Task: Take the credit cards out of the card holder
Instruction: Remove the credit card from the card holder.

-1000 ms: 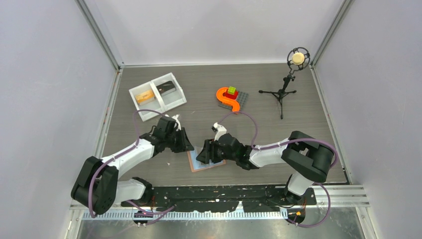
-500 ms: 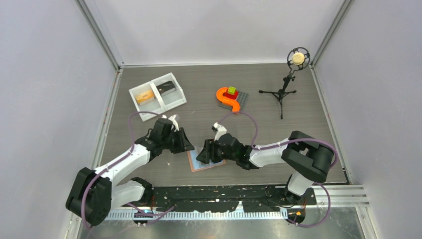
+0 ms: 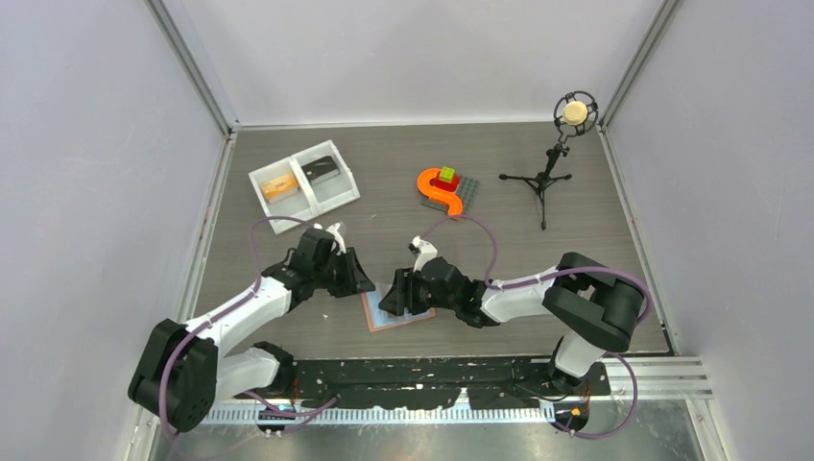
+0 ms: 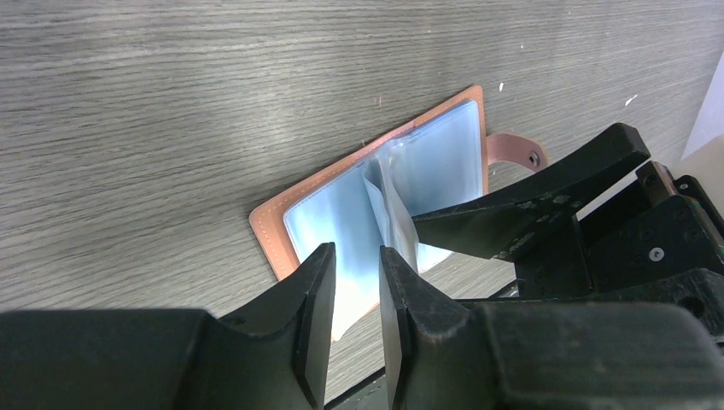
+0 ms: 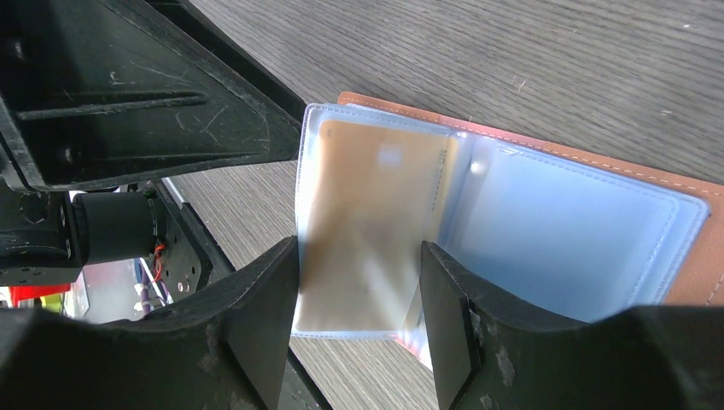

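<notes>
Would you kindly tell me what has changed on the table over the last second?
The left arm re-posed: its elbow swung toward the table's near edge, while its jaws stayed beside the left edge of the open salmon-brown bi-fold card holder. Nothing was gripped or released. The right arm, the holder and the white two-compartment tray stayed put.

The left arm [image 3: 240, 307] has swung its elbow outward, the left claw [image 4: 356, 256] staying beside the card holder [image 3: 380, 318].
</notes>
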You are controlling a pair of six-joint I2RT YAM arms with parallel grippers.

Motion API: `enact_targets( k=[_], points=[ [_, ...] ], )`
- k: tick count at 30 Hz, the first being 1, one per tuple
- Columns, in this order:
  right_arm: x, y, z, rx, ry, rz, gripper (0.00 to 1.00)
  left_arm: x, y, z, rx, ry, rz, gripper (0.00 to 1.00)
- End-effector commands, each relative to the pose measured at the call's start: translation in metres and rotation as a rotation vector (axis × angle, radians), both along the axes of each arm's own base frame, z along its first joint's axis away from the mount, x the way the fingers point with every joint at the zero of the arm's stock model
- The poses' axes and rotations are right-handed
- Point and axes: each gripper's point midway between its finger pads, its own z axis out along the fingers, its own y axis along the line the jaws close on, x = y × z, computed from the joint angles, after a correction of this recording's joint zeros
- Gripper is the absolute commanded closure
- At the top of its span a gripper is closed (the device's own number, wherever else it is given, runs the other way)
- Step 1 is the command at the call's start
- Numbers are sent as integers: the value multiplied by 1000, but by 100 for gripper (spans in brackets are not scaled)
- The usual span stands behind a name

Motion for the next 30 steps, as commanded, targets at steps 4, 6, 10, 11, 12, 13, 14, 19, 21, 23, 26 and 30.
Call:
enact_targets(
  k=[4, 6, 10, 11, 12, 13, 14, 19, 21, 23, 26, 30],
  points=[
    [4, 5, 12, 43, -23, 2, 41, 6, -9, 8, -29, -36, -22, 72],
    [3, 5, 12, 43, -23, 3, 41, 7, -10, 10, -33, -41, -22, 72],
    [3, 5, 14, 43, -26, 4, 40, 8, -11, 12, -35, -47, -22, 72],
    [4, 5, 14, 41, -27, 2, 40, 8, -11, 12, -34, -47, -23, 72],
    [4, 5, 14, 40, -29, 1, 40, 8, -11, 11, -34, -44, -24, 72],
    [4, 4, 14, 38, -29, 0, 40, 8, -12, 11, -34, -44, -25, 72],
    [4, 4, 14, 36, -30, 0, 40, 8, -12, 10, -33, -41, -27, 72],
    [4, 4, 14, 33, -31, 0, 40, 8, -14, 13, -38, -46, -30, 72],
    [4, 4, 14, 33, -31, 0, 39, 8, -14, 14, -39, -49, -32, 72],
    [5, 4, 14, 30, -32, 0, 39, 8, -14, 14, -39, -50, -33, 72],
    [5, 4, 14, 26, -33, 2, 37, 9, -15, 13, -37, -47, -33, 72],
    [6, 2, 15, 15, -37, -5, 32, 9, -16, 13, -35, -44, -36, 72]
  ],
)
